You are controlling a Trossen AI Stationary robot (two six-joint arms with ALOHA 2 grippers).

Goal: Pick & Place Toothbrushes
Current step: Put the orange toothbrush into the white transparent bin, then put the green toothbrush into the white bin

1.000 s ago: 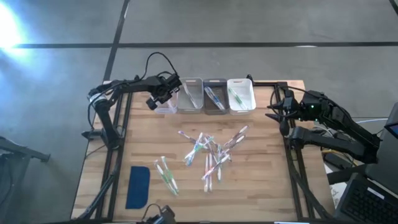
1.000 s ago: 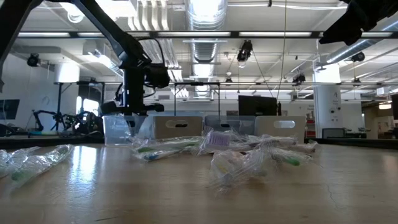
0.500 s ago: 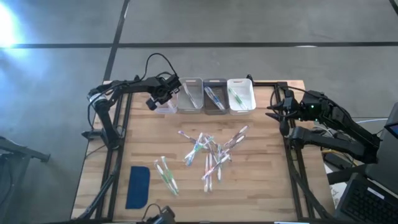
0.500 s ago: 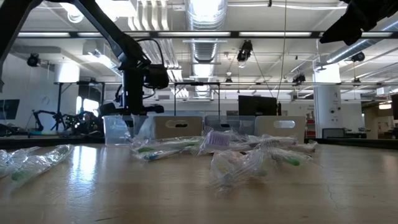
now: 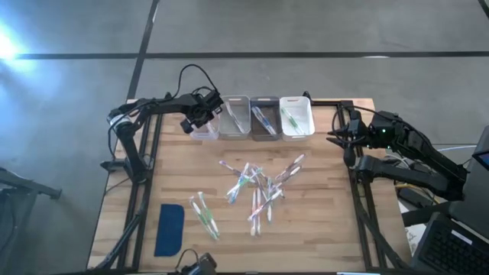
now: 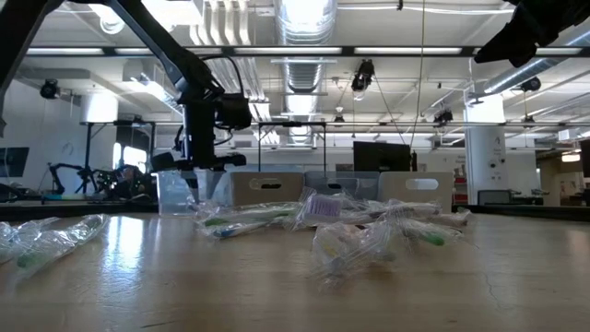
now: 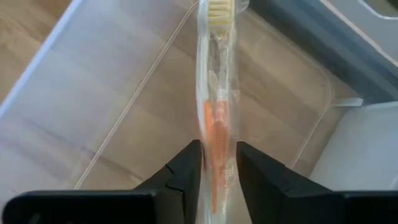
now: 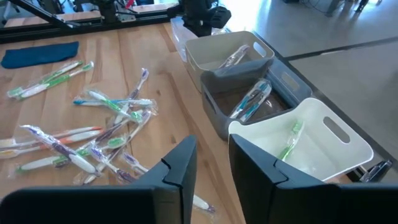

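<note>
Releasing an orange toothbrush into the clear bin

High view: the left end effector [image 5: 200, 112] is poised directly over the clear bin [image 5: 205, 127] at the left end of the row of four bins, while the right end effector [image 5: 341, 137] is parked over the worktop near its right edge, well away from the loose toothbrushes [image 5: 256, 191] heaped mid-worktop.

Low view: the left end effector is seen hanging just above the clear bin's rim, so a short drop is judged sufficient.

Left wrist view: a wrapped orange toothbrush [image 7: 216, 118] lies between the fingers [image 7: 186, 165], which stand narrowly parted beside it; whether it is gripped cannot be told. Beneath it lies the bin floor. The fingers should be opened fully before any lift, so the wrapper is not dragged out.

Right wrist view: the right end effector's fingers are slightly apart and nothing is held.
</note>
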